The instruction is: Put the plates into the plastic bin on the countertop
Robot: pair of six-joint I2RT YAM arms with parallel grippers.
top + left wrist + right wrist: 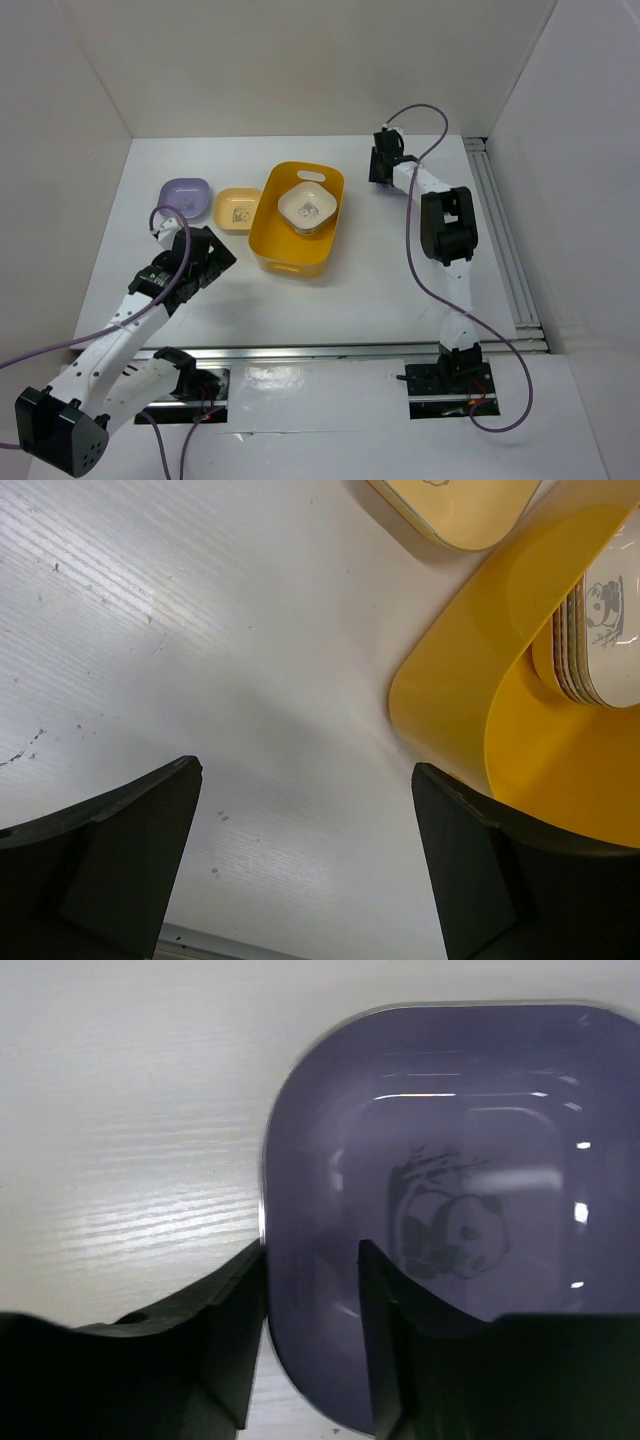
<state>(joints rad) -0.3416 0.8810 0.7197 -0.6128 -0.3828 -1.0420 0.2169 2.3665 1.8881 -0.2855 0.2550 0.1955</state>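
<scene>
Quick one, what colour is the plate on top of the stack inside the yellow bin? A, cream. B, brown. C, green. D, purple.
A: seen from above, the top plate in the bin is cream with a small dark print in its middle.

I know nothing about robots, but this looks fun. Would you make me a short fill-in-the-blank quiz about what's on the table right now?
1. The plastic bin holding the stack of plates is ____ in colour.
2. The right gripper has one finger on each side of the rim of a lavender plate printed with a ____.
3. The left gripper stands ____, with nothing between its fingers.
Missing words: yellow; panda; open.
</scene>
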